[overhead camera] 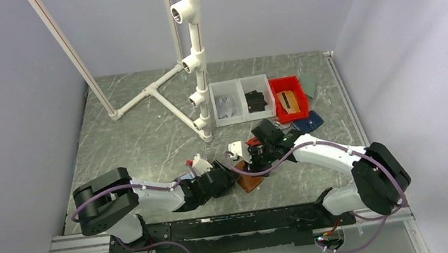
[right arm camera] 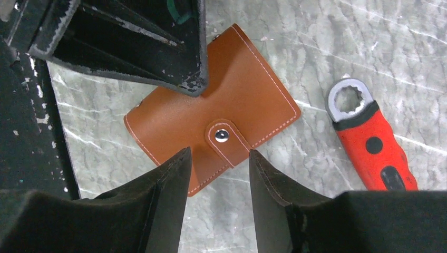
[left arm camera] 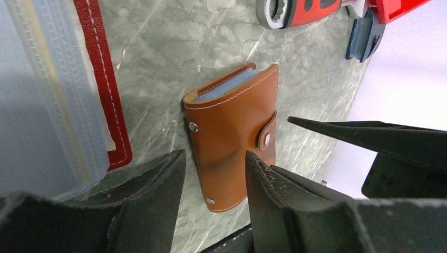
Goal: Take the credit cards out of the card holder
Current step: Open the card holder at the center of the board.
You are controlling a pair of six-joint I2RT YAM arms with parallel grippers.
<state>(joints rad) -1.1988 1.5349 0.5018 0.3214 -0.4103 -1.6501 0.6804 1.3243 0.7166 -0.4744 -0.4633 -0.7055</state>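
My left gripper (left arm camera: 215, 158) hangs over the surface (left arm camera: 174, 52) with its jaws released and nothing between them, lined up on the card holder (left arm camera: 232, 132). The holder lies flat and snapped shut between both arms. My right gripper (right arm camera: 219, 154), jaws also released, straddles the snap tab (right arm camera: 222, 136), I judge to unfasten it. One holder, one red wrench (right arm camera: 369, 142) at right; the cards I cannot count.

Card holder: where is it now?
Top view, centre-front: the brown card holder lies snapped shut on the table, between the left gripper and right gripper, red-handled wrench beside it.
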